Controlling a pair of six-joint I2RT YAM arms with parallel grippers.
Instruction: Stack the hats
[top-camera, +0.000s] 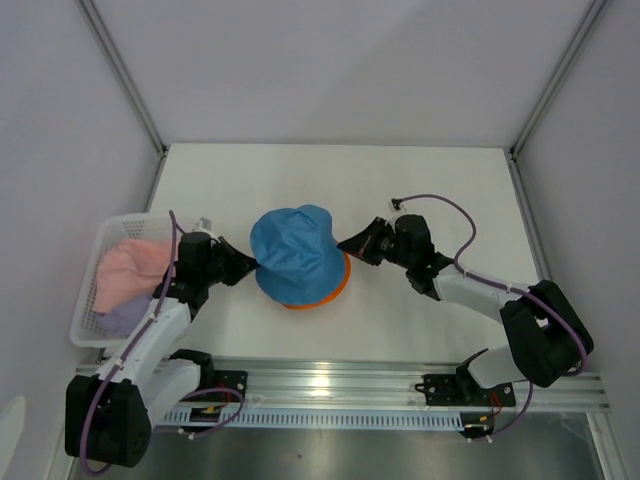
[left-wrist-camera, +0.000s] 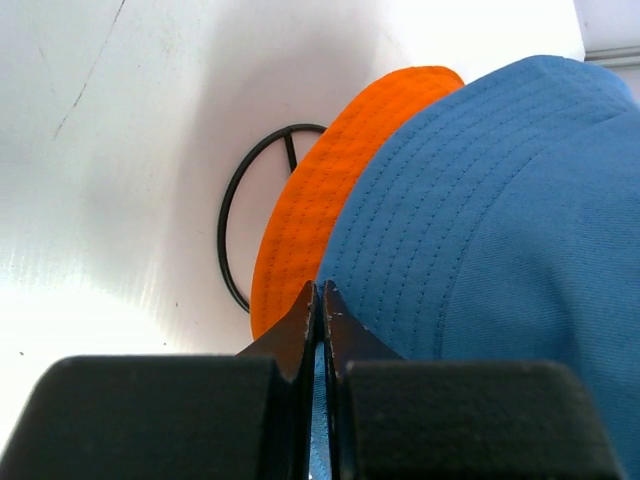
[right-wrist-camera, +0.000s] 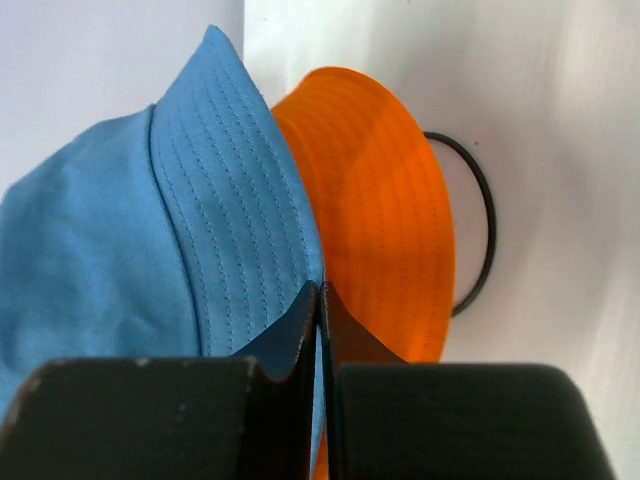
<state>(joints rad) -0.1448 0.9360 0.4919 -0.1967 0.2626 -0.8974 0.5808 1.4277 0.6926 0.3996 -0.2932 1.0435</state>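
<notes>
Blue on orange: blue hat (top-camera: 295, 255) draped over orange hat (top-camera: 338, 283) in the middle of the table (top-camera: 420, 180), between the two arms — only a crescent of orange rim showing at the near right.
Overhead only: white mesh basket (top-camera: 85, 300) at the table's left edge, holding pink hat (top-camera: 130, 262), with lavender hat (top-camera: 125, 318) on its near side; full sweep of both arms also on show.
Wrist views only: black wire ring (left-wrist-camera: 228, 235) lying under the orange brim, hidden from above; seen from the right wrist as a dark arc beyond the orange cloth.
Heading and long axis: crown up toward the overhead camera, brim down; brim drawn out side to side, long axis running across the table between the two pinch points, right end slightly farther back.
Left arm: reaching in from beside the basket, forearm angled toward the centre, left gripper (top-camera: 252, 265) low at the hat's left edge; fingers (left-wrist-camera: 295, 340) pressed together on the blue brim, a sliver of blue cloth in the slit.
Right arm: elbow out to the right, wrist turned back toward the centre, right gripper (top-camera: 345, 245) at the hat's right edge — clamped tight on the blue brim as well, orange brim just beside the fingertips.
</notes>
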